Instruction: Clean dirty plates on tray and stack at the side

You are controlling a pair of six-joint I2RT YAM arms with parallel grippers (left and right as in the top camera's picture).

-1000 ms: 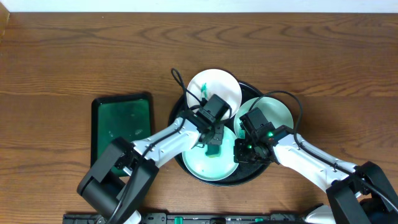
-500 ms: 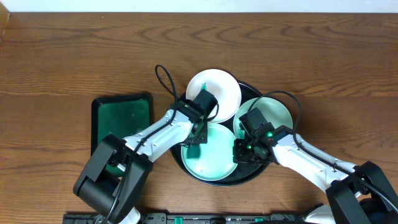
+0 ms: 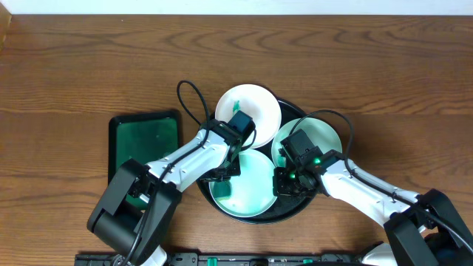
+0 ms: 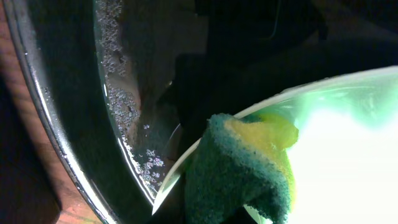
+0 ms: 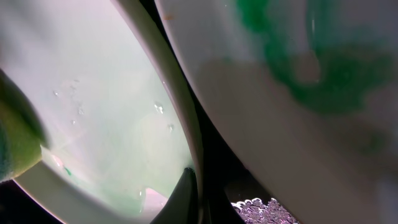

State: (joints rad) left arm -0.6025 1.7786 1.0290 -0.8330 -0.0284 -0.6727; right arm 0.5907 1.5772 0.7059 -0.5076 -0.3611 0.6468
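While my left pincer is clamped tight on the green-and-yellow sponge, I have it at the left rim of the front plate, the nearest of three in the black tray. My right pincer is closed too. It looks pinched on that plate's right rim to steady it. Two dark fingertips show at the rim in the right wrist view, one on each side.

Step in hand, my read: scrubbing the first plate. Its face is wet with a pale green film all over, so it's not clean yet. Next move calls for sweeping the sponge across the face with the rim held, then lifting the plate out onto the table beside the tray. Nothing is stacked there yet.

Further back, the right plate sits just beside the front one, with green smears close to my right fingers. The back plate has a teal streak on its left side. It crowds the other two, and I can't tell which lies on top.

In the way: the plates are packed close, so lifting one may drag a neighbour. My left arm's cable loops beside the back plate. The green tray sits to the left, apart from the black tray.
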